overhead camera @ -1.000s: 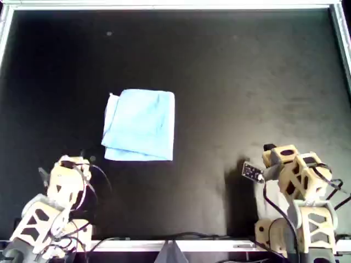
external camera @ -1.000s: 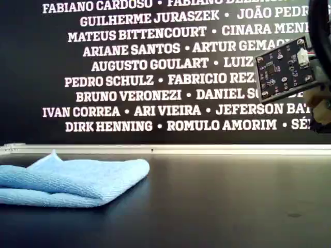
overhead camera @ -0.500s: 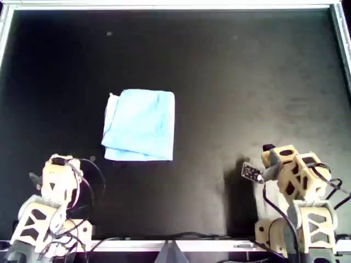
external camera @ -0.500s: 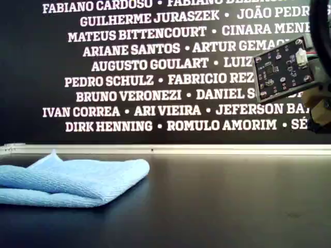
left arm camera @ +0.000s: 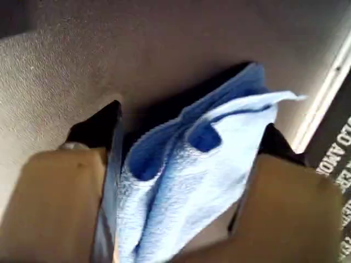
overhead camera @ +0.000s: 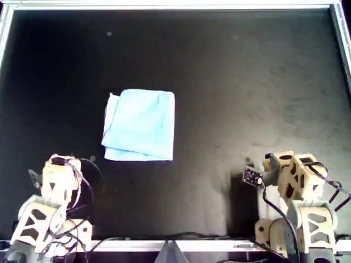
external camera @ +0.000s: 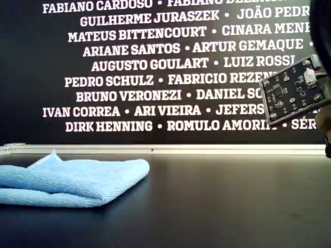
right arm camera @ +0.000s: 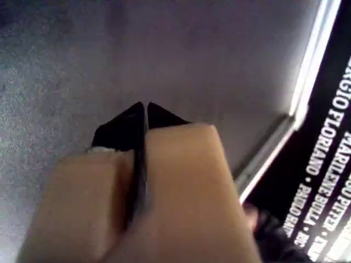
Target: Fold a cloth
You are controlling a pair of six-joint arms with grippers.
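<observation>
The light blue cloth [overhead camera: 140, 125] lies folded into a small rectangle on the black table, left of centre in the overhead view. In the exterior view the cloth [external camera: 72, 178] lies flat at the left. My first gripper [overhead camera: 57, 163] is pulled back near the front edge, apart from the cloth. The first wrist view shows my first gripper [left arm camera: 191, 121] open and empty, with the cloth [left arm camera: 192, 175] seen beyond its jaws. My second gripper [overhead camera: 270, 159] is at the front right of the overhead view, far from the cloth. The second wrist view shows my second gripper [right arm camera: 145, 107] shut and empty.
A metal rail [overhead camera: 175, 5] frames the black table [overhead camera: 247, 82]. A black wall with white names [external camera: 155, 67] stands behind the table. A small circuit board [external camera: 295, 90] on the second arm hangs at the exterior view's right.
My first arm drew back toward the front edge, away from the cloth. My second arm moved slightly back too; its circuit board shifted right and down in the exterior view. The cloth did not move.
</observation>
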